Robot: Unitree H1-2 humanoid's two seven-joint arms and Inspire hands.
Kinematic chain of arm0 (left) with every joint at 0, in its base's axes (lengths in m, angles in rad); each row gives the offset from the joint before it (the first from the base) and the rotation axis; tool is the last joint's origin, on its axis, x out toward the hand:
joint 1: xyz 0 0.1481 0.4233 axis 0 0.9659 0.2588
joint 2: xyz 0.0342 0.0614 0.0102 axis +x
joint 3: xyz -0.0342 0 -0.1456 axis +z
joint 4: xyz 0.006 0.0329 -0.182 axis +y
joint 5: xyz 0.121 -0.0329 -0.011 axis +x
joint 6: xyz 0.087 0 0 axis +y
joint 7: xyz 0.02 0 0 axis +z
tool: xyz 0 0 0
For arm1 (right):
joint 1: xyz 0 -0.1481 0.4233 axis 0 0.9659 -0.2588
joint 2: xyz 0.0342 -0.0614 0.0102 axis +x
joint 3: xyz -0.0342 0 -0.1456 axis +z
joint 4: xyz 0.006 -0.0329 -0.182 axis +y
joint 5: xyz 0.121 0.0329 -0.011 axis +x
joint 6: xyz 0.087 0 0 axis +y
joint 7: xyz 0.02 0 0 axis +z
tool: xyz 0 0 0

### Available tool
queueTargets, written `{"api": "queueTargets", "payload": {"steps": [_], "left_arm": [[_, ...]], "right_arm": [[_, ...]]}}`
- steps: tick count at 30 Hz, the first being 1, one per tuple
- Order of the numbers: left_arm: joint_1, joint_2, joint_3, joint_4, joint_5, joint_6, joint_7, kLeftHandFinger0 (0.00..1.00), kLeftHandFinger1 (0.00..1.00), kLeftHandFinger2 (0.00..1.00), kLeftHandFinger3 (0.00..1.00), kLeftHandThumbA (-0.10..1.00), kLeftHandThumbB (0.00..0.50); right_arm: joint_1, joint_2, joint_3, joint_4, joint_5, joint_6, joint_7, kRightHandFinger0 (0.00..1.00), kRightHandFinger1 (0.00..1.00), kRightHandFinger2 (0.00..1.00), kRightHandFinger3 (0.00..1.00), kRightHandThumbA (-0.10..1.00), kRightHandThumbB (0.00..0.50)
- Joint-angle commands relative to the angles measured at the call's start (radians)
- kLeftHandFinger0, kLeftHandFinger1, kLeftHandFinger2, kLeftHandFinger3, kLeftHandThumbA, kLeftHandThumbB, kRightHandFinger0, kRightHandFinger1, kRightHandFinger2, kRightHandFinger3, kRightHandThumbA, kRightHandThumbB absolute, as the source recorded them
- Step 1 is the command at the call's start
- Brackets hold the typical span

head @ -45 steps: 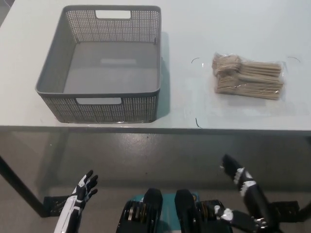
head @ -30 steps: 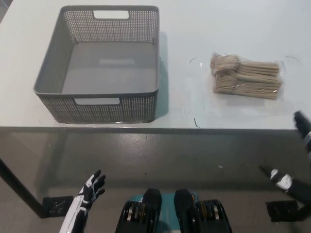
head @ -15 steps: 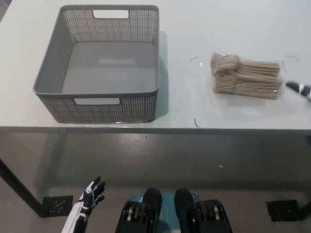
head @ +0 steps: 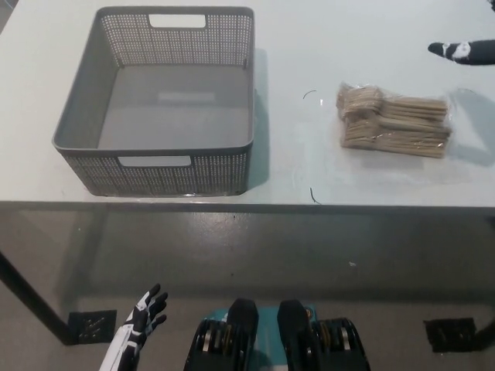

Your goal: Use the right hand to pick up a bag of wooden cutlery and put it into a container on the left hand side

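Bag of wooden cutlery, long axis left–right, lies robotward and left of the nearer right hand (closure indiscernible); left hand, fingers spread, hangs well apart.

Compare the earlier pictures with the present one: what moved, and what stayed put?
The black right hand rose from below the near edge of the table, up the picture's right side, and now hangs over it beyond the bag of wooden cutlery, not touching it. Nothing was taken hold of. The bag, the grey basket and the low white left hand stayed as they were.
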Motion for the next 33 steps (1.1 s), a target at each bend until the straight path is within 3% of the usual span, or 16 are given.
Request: {"api": "queueTargets", "payload": {"steps": [1,8,11,14,24,33], "left_arm": [[-0.003,0.015,-0.006,-0.020,-0.010,-0.022,-0.023,1.00,1.00,1.00,1.00,1.00,0.123],[-0.003,0.015,-0.004,-0.023,-0.011,-0.015,-0.021,1.00,1.00,1.00,1.00,1.00,0.130],[0.002,0.017,-0.007,-0.015,-0.010,-0.022,-0.026,1.00,1.00,1.00,1.00,1.00,0.127],[0.005,0.016,-0.008,-0.007,-0.005,-0.028,-0.023,1.00,1.00,1.00,1.00,1.00,0.122],[0.012,0.017,-0.007,-0.024,-0.015,-0.004,-0.034,1.00,1.00,1.00,1.00,1.00,0.136],[0.014,0.013,-0.006,-0.016,-0.018,-0.011,-0.038,1.00,1.00,1.00,1.00,1.00,0.115]], "right_arm": [[-0.215,0.006,0.080,0.216,-0.065,-0.007,0.100,1.00,1.00,1.00,1.00,0.76,0.500],[-0.338,0.056,0.219,0.458,-0.115,-0.101,0.129,1.00,1.00,1.00,1.00,0.82,0.500],[-0.352,0.067,0.266,0.499,-0.123,-0.107,0.147,1.00,1.00,1.00,1.00,0.79,0.500],[-0.360,0.086,0.275,0.552,-0.105,-0.136,0.159,1.00,1.00,1.00,1.00,0.74,0.500],[-0.378,0.119,0.289,0.617,-0.108,-0.182,0.174,1.00,1.00,1.00,1.00,0.74,0.500],[-0.392,0.149,0.331,0.640,-0.145,-0.204,0.207,1.00,1.00,1.00,1.00,0.75,0.500]]}}
